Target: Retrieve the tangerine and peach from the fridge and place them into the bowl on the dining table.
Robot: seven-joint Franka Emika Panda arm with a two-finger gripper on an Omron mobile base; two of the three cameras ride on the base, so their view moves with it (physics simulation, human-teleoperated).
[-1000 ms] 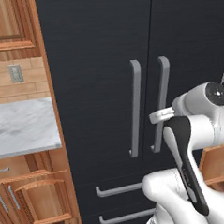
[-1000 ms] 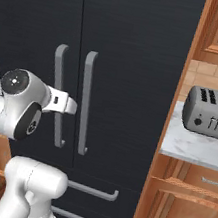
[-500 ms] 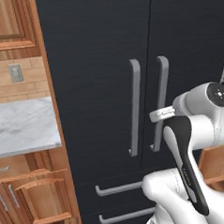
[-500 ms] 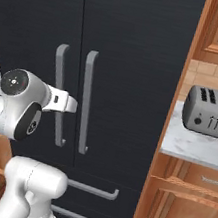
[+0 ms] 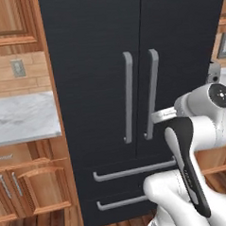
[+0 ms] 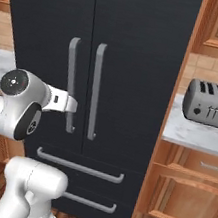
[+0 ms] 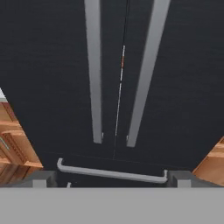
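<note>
Two grey bar handles are being faced ahead of the widely parted gripper; the fridge interior is being hidden by two closed doors.

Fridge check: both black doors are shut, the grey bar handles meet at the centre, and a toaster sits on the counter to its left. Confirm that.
One thing is wrong: the toaster sits on the counter to the right of the fridge, as the right base view shows. The doors are shut and the handles meet at the centre.

fridge: matt black doors
handles: smooth grey metal look
cabinets: glossy brown wood
surface: polished white-grey marble
toaster: dull grey metal
</note>
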